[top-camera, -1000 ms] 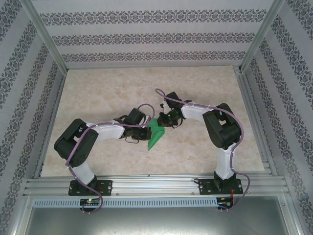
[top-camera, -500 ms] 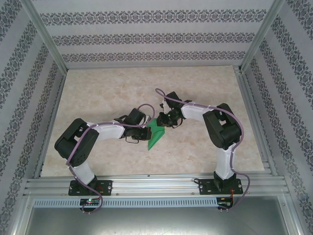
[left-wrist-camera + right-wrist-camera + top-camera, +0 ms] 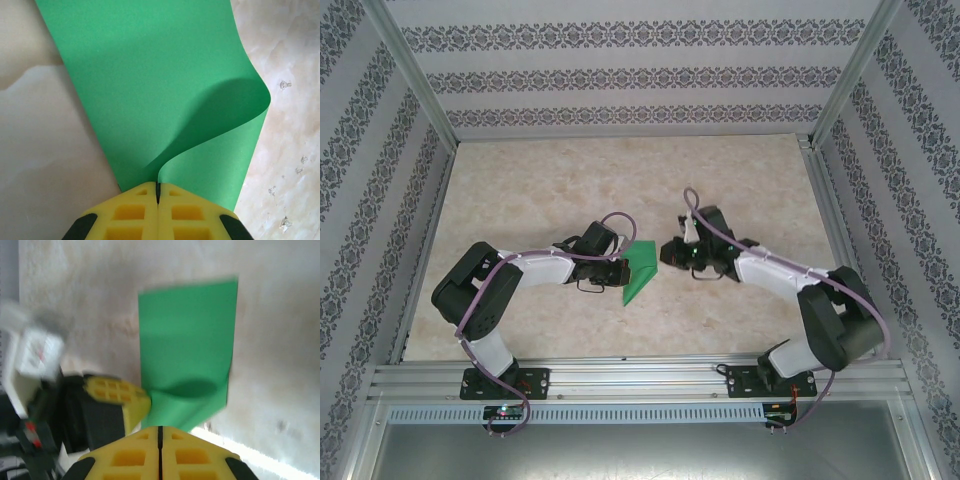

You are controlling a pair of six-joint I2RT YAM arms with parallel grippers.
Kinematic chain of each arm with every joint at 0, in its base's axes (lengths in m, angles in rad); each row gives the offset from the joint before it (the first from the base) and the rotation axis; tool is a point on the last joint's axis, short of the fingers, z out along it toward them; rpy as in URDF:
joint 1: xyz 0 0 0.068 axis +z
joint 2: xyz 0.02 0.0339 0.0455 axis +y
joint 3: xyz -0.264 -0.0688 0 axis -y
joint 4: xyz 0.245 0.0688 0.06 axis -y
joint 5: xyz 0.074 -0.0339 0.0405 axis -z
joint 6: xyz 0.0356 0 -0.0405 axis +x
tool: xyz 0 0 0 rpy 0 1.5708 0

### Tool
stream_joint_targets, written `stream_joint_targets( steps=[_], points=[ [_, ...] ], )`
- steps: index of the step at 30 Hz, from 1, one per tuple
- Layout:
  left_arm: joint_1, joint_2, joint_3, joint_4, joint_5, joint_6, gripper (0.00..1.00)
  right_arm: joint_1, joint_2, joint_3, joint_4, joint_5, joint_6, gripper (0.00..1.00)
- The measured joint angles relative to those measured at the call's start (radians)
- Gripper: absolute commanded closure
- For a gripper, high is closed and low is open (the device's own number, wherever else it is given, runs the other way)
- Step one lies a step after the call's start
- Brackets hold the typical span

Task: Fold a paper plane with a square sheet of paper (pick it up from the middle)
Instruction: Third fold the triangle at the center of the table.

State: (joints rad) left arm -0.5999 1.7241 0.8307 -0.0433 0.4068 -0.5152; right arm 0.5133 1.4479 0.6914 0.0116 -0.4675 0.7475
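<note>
Right gripper (image 3: pixel 160 431) backed off the green sheet (image 3: pixel 150 85), fingers closed empty. Left gripper (image 3: pixel 158 189) stayed pinched on it; fold looked unfinished.

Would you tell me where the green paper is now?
Top view: the green paper sits at centre, pinched by the left gripper, with the right gripper close on its right.

From my station I count one square sheet of paper (image 3: pixel 640 268), two arms, the left arm (image 3: pixel 515 275) and the right arm (image 3: pixel 790 275), two pincers, the left pincer (image 3: pixel 158 189) and the right pincer (image 3: pixel 160 431), and one marble-patterned worktop (image 3: pixel 520 190) under them all.
</note>
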Motion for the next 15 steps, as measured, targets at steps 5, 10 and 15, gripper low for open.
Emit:
stream_joint_targets(
  steps=[5,10,15],
  points=[
    [0.0,0.0,0.0,0.001,0.0,-0.002,0.98,0.148,-0.04,-0.143,0.113,0.026,0.119,0.93],
    [0.0,0.0,0.0,0.001,0.001,-0.002,0.98,0.259,-0.021,-0.157,0.229,0.059,0.198,0.94],
    [0.0,0.0,0.0,0.001,0.001,-0.002,0.98,0.306,0.099,-0.151,0.349,0.067,0.269,0.96]
  ],
)
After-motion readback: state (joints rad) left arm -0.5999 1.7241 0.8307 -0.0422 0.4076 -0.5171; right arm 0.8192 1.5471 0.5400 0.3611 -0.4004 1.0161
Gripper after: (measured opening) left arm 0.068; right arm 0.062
